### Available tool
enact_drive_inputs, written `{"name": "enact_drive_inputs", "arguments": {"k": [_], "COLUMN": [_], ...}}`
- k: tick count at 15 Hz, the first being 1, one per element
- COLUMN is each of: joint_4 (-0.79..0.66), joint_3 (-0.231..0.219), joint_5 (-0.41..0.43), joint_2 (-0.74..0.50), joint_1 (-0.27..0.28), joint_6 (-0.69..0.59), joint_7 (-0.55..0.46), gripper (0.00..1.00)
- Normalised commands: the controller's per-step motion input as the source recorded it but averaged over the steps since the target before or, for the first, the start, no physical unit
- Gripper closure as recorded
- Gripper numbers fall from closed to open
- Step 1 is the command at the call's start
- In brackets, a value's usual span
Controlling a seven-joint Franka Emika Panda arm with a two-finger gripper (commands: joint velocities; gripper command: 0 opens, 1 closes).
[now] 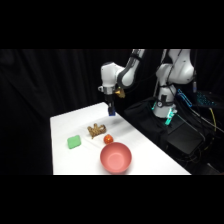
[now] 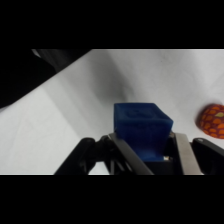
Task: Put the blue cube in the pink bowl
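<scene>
Counting from the pink bowl (image 1: 115, 157): one bowl, the only one on the table. One small red-orange ball (image 1: 108, 139) sits just behind it. One flat green block (image 1: 74, 142) lies to the bowl's left. One brownish knobbly object (image 1: 96, 130) sits behind the ball. One blue cube (image 2: 141, 129) is up in the single gripper (image 1: 111, 111), beyond the bowl.

White arm (image 1: 116, 75), black linkage, metal jaws
</scene>
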Motion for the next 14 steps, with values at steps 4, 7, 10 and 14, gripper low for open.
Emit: {"name": "enact_drive_inputs", "arguments": {"k": [4,7,10,14], "joint_4": [0.11,0.12,0.14,0.17], "joint_3": [0.139,0.208,0.211,0.178], "joint_5": [-0.195,-0.136,-0.099,-0.082], "joint_2": [-0.33,-0.24,-0.18,-0.09], "joint_1": [-0.071,-0.004,0.066,0.108], "joint_6": [-0.41,-0.33,-0.29,-0.22], "joint_7": [0.09,0.11,0.1,0.11], "gripper": [0.77,0.77,0.77,0.77]}}
